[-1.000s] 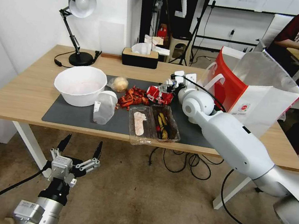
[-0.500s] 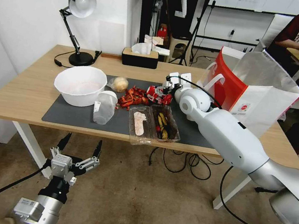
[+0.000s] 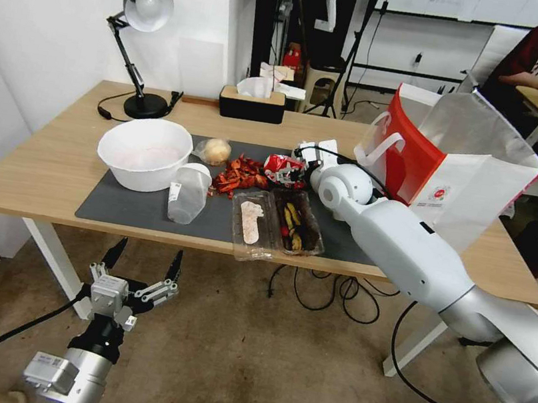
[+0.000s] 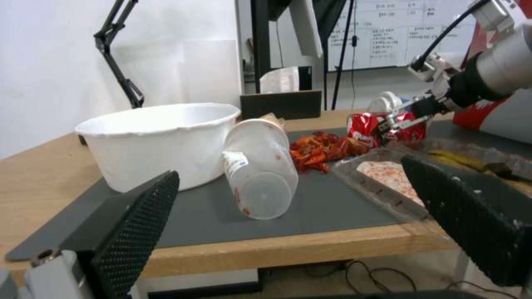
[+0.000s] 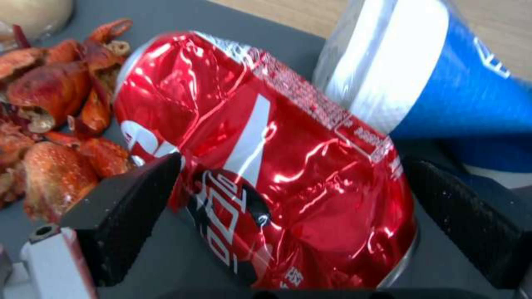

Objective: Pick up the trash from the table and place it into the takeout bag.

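Beside the takeout bag (image 3: pixel 462 170), I've my right gripper (image 5: pixel 288 232) spread wide astride the crushed red can (image 5: pixel 266 166), ready to clamp it; left gripper (image 3: pixel 141 270) idles open in front of the table (image 3: pixel 30 173).

one white bowl (image 3: pixel 145 153), one clear plastic cup (image 3: pixel 188 193) on its side, one wrapped yellowish ball (image 3: pixel 214 150), one heap of red shells (image 3: pixel 238 175), one crushed red can (image 5: pixel 266 166), one blue-and-white cup (image 5: pixel 421 79), two clear trays (image 3: pixel 277 224), one takeout bag (image 3: pixel 463 163), one lamp (image 3: pixel 138 40), one tissue box (image 3: pixel 251 103), two grippers (image 3: pixel 142 263).
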Available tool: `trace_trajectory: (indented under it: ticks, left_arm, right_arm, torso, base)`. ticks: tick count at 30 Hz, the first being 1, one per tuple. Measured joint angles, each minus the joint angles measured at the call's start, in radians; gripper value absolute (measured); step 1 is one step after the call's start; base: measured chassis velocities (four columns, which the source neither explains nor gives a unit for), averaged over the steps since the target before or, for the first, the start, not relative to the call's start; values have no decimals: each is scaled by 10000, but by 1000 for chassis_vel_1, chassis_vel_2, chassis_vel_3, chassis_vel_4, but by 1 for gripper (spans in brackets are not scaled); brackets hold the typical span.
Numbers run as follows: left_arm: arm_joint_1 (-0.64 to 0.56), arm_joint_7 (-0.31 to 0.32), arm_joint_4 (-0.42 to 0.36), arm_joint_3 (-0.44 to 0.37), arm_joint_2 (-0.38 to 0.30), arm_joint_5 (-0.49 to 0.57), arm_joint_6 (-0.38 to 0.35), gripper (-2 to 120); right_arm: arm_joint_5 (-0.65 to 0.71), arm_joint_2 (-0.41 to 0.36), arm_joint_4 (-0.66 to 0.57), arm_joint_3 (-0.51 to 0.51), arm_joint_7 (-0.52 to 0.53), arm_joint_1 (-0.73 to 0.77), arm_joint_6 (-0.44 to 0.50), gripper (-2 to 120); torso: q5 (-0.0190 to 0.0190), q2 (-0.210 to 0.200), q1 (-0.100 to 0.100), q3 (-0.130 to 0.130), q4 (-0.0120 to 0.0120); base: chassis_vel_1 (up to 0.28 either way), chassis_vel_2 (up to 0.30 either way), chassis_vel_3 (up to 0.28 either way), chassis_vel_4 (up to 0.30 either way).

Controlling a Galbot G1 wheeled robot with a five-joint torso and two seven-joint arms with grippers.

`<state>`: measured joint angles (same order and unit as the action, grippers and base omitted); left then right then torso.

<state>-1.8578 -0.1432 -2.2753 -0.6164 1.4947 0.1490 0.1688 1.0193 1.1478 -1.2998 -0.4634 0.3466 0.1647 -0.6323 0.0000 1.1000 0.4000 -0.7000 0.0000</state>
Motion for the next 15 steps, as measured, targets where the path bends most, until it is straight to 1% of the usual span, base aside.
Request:
trace_trajectory:
  ticks: [12, 13, 14, 15]
  left_arm:
    - [2, 12, 0, 41, 12, -5, 0, 100]
    - [7, 13, 0, 49, 19, -8, 0, 100]
    - [16, 19, 1, 54, 21, -9, 0, 100]
    - [16, 19, 1, 54, 21, -9, 0, 100]
  right_arm:
    - [42, -21, 52, 193, 30, 238, 80, 100]
    - [52, -31, 47, 209, 20, 249, 105, 99]
    - [53, -46, 47, 221, 4, 259, 150, 95]
    - [53, -46, 47, 221, 4, 259, 150, 95]
  torso:
    - [1, 0, 0, 1, 1]
    - [1, 1, -1, 1, 0]
    - [0, 1, 0, 1, 0]
    - [0, 1, 0, 1, 0]
  base:
    - [0, 0, 0, 0]
    - [0, 0, 0, 0]
    - [0, 0, 0, 0]
    - [0, 0, 0, 0]
